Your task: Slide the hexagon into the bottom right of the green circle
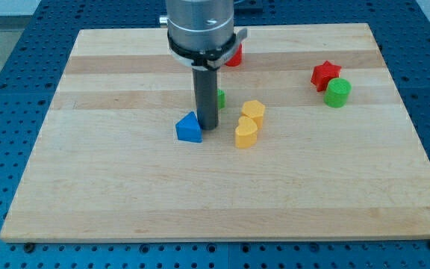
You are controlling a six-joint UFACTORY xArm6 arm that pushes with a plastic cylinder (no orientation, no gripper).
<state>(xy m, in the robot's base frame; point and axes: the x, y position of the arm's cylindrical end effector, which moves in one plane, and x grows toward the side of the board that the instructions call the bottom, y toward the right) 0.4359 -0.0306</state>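
Note:
The yellow hexagon [253, 111] lies near the board's middle, touching a yellow heart-like block [245, 133] just below it. The green circle [338, 92] stands far to the view's right, with a red star [325, 75] touching its upper left. My tip [207, 127] rests on the board left of both yellow blocks, a small gap away from them. It is right beside a blue triangle [189, 128] on its left.
A green block [221, 98] is partly hidden behind the rod. A red block [234, 54] sits near the view's top, partly behind the arm's head. The wooden board [125, 194] lies on a blue perforated table.

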